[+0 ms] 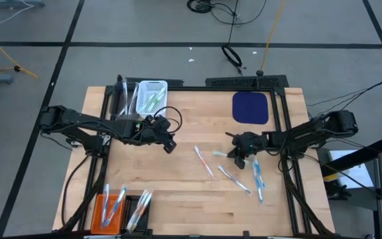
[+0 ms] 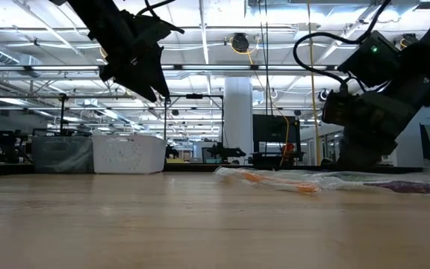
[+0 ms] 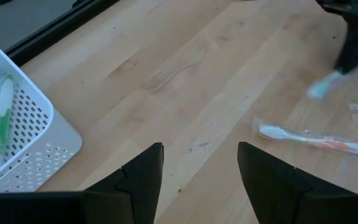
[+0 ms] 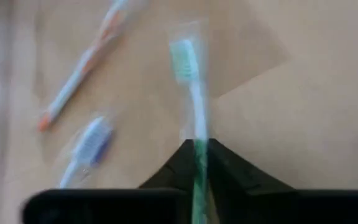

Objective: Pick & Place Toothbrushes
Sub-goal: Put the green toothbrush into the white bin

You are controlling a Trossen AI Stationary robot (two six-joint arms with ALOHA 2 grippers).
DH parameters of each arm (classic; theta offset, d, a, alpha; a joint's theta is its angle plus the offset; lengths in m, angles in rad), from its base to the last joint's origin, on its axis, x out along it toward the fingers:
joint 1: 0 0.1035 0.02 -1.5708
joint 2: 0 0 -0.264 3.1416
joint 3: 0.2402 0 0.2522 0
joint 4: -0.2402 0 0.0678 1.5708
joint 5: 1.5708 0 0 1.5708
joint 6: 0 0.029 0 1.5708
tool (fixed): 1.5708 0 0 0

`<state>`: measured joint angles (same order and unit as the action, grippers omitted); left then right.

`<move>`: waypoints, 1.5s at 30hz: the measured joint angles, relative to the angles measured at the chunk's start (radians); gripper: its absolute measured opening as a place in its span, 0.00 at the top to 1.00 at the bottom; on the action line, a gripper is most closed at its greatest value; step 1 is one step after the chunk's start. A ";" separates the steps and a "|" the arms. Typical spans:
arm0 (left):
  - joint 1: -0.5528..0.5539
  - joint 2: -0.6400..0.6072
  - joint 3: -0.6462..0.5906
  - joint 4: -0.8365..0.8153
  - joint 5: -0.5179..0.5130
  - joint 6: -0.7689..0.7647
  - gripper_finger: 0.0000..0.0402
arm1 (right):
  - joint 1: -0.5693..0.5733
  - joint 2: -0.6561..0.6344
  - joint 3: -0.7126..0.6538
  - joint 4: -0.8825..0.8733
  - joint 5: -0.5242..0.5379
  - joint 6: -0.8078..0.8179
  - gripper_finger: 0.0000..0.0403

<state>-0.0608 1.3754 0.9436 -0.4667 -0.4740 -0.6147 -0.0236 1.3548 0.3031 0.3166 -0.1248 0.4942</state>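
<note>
Right gripper (image 1: 236, 154): closed tight on a green toothbrush (image 4: 191, 93) in a clear wrapper. It is just below the dark blue mat (image 1: 251, 107) in the high view, down at the table (image 1: 178, 199) top.
Green toothbrush: its brush end sticks out past the two fingers — the handle is pinched between them.
Left gripper (image 3: 199, 180): open and holding nothing. It hangs above the wood, well to the left of the blue mat and just beside the white basket (image 1: 151, 95).
White basket: a few green and white toothbrushes lie inside it.
Loose toothbrushes: an orange-and-white one (image 1: 203, 161) and a blue one (image 1: 257, 174) lie flat on the table below the blue mat — close to the right gripper.
Orange basket (image 1: 106, 209): far from the mat, at the table's near left corner, with toothbrushes in it.
</note>
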 joint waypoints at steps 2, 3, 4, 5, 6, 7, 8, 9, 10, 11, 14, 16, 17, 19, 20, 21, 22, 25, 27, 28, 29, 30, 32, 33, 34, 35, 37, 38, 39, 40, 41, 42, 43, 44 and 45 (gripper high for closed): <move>0.000 0.000 0.000 0.000 0.000 0.000 0.48 | -0.006 0.001 -0.001 -0.005 -0.039 -0.027 0.97; 0.000 0.000 0.000 0.000 0.000 0.000 0.48 | -0.009 0.001 0.000 -0.004 -0.054 -0.029 0.96; 0.000 0.000 0.000 0.000 0.000 0.000 0.48 | -0.010 0.001 0.000 -0.004 -0.063 -0.030 0.96; 0.000 0.000 0.000 0.000 0.000 0.000 0.48 | -0.009 0.001 0.000 -0.004 -0.062 -0.032 0.96; 0.000 0.000 0.000 0.000 0.000 0.000 0.48 | -0.009 -0.003 0.000 -0.005 -0.061 -0.037 0.97; 0.000 0.000 0.000 0.000 0.000 0.000 0.48 | -0.010 -0.010 -0.001 -0.008 -0.061 -0.044 0.98; 0.000 0.000 0.000 0.000 0.000 0.000 0.48 | -0.013 -0.017 -0.001 -0.004 -0.059 -0.056 0.99; 0.000 0.000 0.000 0.000 0.000 0.000 0.48 | -0.016 -0.026 0.000 0.001 -0.056 -0.063 0.99; 0.000 0.000 0.000 0.000 0.000 0.000 0.48 | -0.019 -0.038 0.004 -0.001 -0.053 -0.067 1.00; 0.000 0.000 0.000 0.001 0.000 0.000 0.48 | -0.021 -0.050 0.010 -0.016 -0.046 -0.069 1.00; 0.000 0.000 0.000 0.002 0.000 0.000 0.48 | -0.018 -0.084 0.039 -0.008 -0.017 -0.091 1.00; 0.000 0.000 0.000 0.009 0.000 0.000 0.48 | -0.010 -0.103 0.058 0.009 -0.002 -0.106 1.00; 0.000 0.000 0.000 0.011 0.000 0.000 0.48 | -0.003 -0.107 0.065 0.006 0.014 -0.116 1.00; 0.000 0.000 0.000 0.019 0.000 0.000 0.48 | 0.011 -0.116 0.075 0.001 0.056 -0.127 1.00; -0.001 0.000 0.000 0.028 0.000 0.000 0.48 | 0.017 -0.120 0.084 0.006 0.082 -0.129 1.00; -0.003 0.000 0.000 0.039 0.000 0.000 0.48 | 0.021 -0.123 0.096 0.023 0.101 -0.129 1.00; -0.006 0.000 0.000 0.053 0.000 0.002 0.48 | 0.025 -0.127 0.104 0.042 0.111 -0.129 1.00; -0.021 0.000 0.000 0.103 0.001 0.012 0.48 | 0.041 -0.128 0.111 0.121 0.150 -0.144 1.00; -0.034 0.000 0.000 0.140 0.001 0.028 0.48 | 0.054 -0.128 0.111 0.209 0.160 -0.170 1.00; -0.041 0.000 0.000 0.159 0.001 0.040 0.48 | 0.062 -0.129 0.113 0.257 0.176 -0.191 1.00; -0.049 0.000 0.000 0.176 0.002 0.052 0.48 | 0.069 -0.129 0.114 0.300 0.186 -0.210 1.00; -0.057 0.000 0.000 0.194 0.002 0.062 0.48 | 0.078 -0.129 0.114 0.337 0.205 -0.225 1.00; -0.069 0.000 0.000 0.234 0.002 0.083 0.48 | 0.094 -0.128 0.114 0.412 0.242 -0.246 1.00; -0.078 0.000 0.000 0.255 0.002 0.093 0.48 | 0.104 -0.129 0.114 0.450 0.263 -0.257 1.00; -0.086 0.000 0.000 0.280 0.001 0.103 0.48 | 0.115 -0.129 0.114 0.484 0.284 -0.269 1.00; -0.092 0.000 0.000 0.308 0.002 0.115 0.48 | 0.124 -0.129 0.114 0.517 0.295 -0.282 1.00; -0.106 0.000 0.000 0.375 0.002 0.147 0.48 | 0.147 -0.129 0.114 0.569 0.309 -0.311 1.00; -0.113 0.004 0.000 0.417 0.002 0.166 0.48 | 0.158 -0.129 0.114 0.597 0.312 -0.326 1.00; -0.119 0.010 0.000 0.464 0.001 0.186 0.48 | 0.169 -0.129 0.114 0.626 0.313 -0.336 1.00; -0.126 0.013 0.000 0.504 0.002 0.209 0.48 | 0.180 -0.129 0.114 0.657 0.314 -0.349 1.00; -0.134 0.015 0.000 0.537 0.004 0.230 0.48 | 0.191 -0.129 0.114 0.687 0.314 -0.361 1.00; -0.139 0.021 0.000 0.578 0.010 0.247 0.48 | 0.202 -0.129 0.114 0.713 0.314 -0.375 1.00; -0.143 0.038 0.001 0.639 0.015 0.264 0.48 | 0.211 -0.129 0.114 0.732 0.314 -0.391 1.00; -0.147 0.053 0.003 0.689 0.024 0.281 0.48 | 0.220 -0.129 0.114 0.746 0.315 -0.406 1.00; -0.154 0.063 0.003 0.715 0.030 0.300 0.48 | 0.229 -0.128 0.114 0.761 0.315 -0.419 1.00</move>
<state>-0.2146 1.4381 0.9462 0.2485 -0.4441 -0.3149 0.2055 1.2264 0.4168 1.0777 0.1905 0.0751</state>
